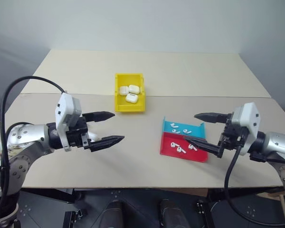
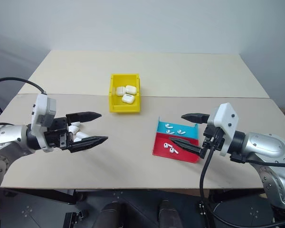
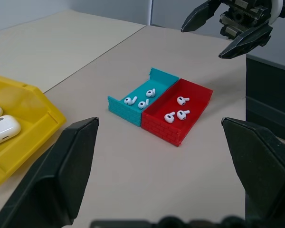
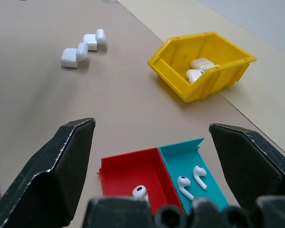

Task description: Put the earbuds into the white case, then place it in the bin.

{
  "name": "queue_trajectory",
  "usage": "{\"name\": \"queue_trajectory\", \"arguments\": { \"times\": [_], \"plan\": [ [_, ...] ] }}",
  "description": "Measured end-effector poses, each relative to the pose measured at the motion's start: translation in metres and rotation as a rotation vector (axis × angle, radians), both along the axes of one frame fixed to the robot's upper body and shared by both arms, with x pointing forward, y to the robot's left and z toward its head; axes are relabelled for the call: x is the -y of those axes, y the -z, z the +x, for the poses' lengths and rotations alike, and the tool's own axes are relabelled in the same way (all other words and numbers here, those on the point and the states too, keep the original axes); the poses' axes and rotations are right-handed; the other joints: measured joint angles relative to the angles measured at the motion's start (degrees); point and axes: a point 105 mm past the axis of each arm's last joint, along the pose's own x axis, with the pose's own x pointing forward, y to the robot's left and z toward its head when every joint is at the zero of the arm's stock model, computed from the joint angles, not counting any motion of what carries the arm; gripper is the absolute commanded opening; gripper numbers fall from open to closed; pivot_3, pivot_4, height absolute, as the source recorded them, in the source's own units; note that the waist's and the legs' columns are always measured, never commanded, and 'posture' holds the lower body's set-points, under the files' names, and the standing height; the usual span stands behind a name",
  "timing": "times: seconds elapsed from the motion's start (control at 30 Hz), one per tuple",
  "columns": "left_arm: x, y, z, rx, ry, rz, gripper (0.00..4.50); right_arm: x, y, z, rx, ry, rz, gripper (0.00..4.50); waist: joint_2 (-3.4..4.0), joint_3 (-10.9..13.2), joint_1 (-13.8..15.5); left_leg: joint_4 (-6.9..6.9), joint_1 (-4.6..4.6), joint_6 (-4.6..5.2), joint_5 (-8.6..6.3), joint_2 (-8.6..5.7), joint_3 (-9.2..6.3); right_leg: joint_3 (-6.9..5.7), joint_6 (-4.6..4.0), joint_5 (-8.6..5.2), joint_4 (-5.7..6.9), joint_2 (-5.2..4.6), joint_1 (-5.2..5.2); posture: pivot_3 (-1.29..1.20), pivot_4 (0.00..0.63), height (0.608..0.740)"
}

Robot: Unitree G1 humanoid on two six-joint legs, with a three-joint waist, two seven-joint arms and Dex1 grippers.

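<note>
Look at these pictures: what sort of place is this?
Probably a robot test bench: a bare beige table against a plain wall, holding only a yellow bin of white cases, small trays of earbuds and some loose white cases.

Yellow bin (image 1: 129, 108), white cases (image 1: 131, 98), red tray (image 3: 192, 101), blue tray (image 3: 128, 107)

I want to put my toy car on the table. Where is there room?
The far tabletop behind the yellow bin is bare, and so is the near strip between the left pincer and the red tray. It is crowded around the blue tray by the right pincer, and where white cases lie under the left pincer.
</note>
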Motion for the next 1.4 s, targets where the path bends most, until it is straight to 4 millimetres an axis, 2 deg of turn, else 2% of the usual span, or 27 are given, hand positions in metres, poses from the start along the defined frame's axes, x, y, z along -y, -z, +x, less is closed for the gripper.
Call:
{"name": "queue_trajectory", "arguments": {
  "times": [0.2, 0.5, 0.7, 0.77, 0.87, 0.97, 1.2, 1.4],
  "plan": [
    [0.0, 0.002, -0.002, -0.03, 0.004, -0.001, 4.5, 0.0, 0.0, 0.0, -0.001, -0.004, -0.001, 4.48, 0.0, 0.0, 0.0, 0.0, 0.0, 0.0, 0.0, 0.01, -0.01, 0.0, 0.0, 0.0, 0.01, 0.0, 0.0, 0.0, 0.15, 0.74],
    [-0.015, 0.0, -0.005, -0.056, -0.011, 0.183, 4.5, -0.003, 0.002, 0.002, -0.008, -0.005, 0.003, 4.48, 0.0, 0.0, 0.0, -0.01, 0.03, 0.0, 0.0, 0.02, 0.04, 0.01, -0.01, 0.0, 0.01, 0.0, -0.01, 0.0, 0.15, 0.74],
    [-0.022, -0.001, 0.002, -0.077, -0.071, 0.142, 4.5, -0.005, -0.004, 0.006, 0.021, 0.011, 0.01, 4.48, -0.01, 0.0, 0.0, -0.03, 0.01, 0.0, 0.0, 0.04, 0.06, 0.03, -0.02, -0.01, 0.0, 0.01, -0.04, 0.0, 0.15, 0.74],
    [-0.032, 0.005, 0.004, -0.147, -0.115, 0.188, 4.5, -0.006, -0.001, 0.003, 0.014, 0.017, 0.015, 4.48, -0.08, 0.0, 0.0, -0.04, 0.01, 0.0, 0.0, 0.07, 0.05, 0.02, -0.02, -0.01, 0.02, 0.03, -0.07, 0.0, 0.15, 0.74],
    [-0.062, 0.015, 0.009, -0.269, -0.228, 0.398, 4.5, -0.007, 0.002, 0.001, 0.008, 0.026, 0.019, 4.48, -0.11, 0.1, 0.0, -0.04, 0.05, 0.0, 0.0, 0.05, 0.11, 0.03, -0.03, -0.02, 0.03, 0.01, -0.07, 0.0, 0.15, 0.74],
    [-0.085, 0.011, 0.02, -0.282, -0.328, 0.477, 4.5, -0.008, 0.002, 0.0, 0.011, 0.034, 0.026, 4.48, -0.11, 0.1, 0.0, -0.06, 0.07, 0.0, 0.0, 0.07, 0.18, 0.06, -0.03, -0.03, 0.03, 0.01, -0.08, 0.0, 0.15, 0.74],
    [-0.109, 0.018, 0.046, -0.435, -0.492, 0.517, 4.5, -0.01, 0.004, 0.0, 0.011, 0.046, 0.041, 4.48, -0.13, 0.1, 0.3, -0.06, 0.0, 0.0, 0.0, 0.06, 0.18, 0.06, -0.04, -0.04, 0.03, 0.03, -0.12, 0.0, 0.15, 0.74],
    [-0.117, 0.005, 0.067, -0.547, -0.553, 0.446, 4.5, -0.018, 0.009, -0.003, 0.001, 0.048, 0.07, 4.48, -0.17, 0.1, 0.3, -0.05, -0.03, 0.0, 0.0, 0.04, 0.16, 0.05, -0.04, -0.04, 0.03, 0.05, -0.13, 0.0, 0.15, 0.74]
  ]
}}
